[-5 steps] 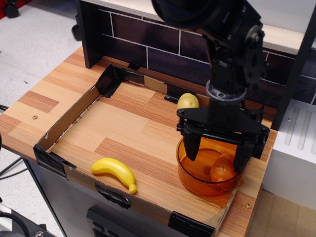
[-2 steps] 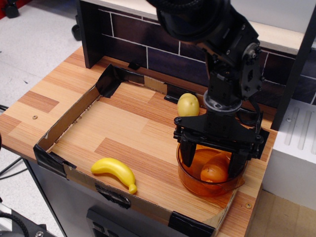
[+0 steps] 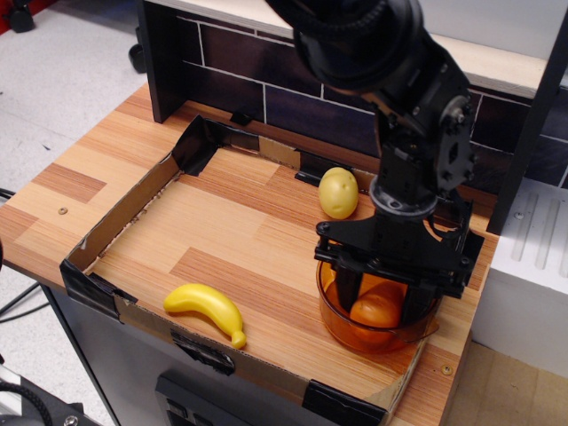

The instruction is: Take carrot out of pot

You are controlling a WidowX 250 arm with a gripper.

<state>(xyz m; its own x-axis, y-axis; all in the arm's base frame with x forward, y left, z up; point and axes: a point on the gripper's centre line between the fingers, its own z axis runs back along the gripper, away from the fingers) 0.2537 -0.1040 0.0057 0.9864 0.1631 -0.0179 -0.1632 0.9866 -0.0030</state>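
The gripper [image 3: 380, 297] is reaching down into the pot [image 3: 342, 321], its fingers [image 3: 346, 288] sitting either side of the carrot [image 3: 376, 310] and pinching it inside. A potato [image 3: 338, 193] is lying just behind, a banana [image 3: 206, 308] well apart

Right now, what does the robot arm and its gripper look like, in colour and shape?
The arm is all black, built from bulky rounded housings with small screws showing. Below a round wrist collar, the gripper has a wide, flat black crossbar with two straight black fingers hanging from it. No markings are visible, but a loose black cable loops beside the wrist.
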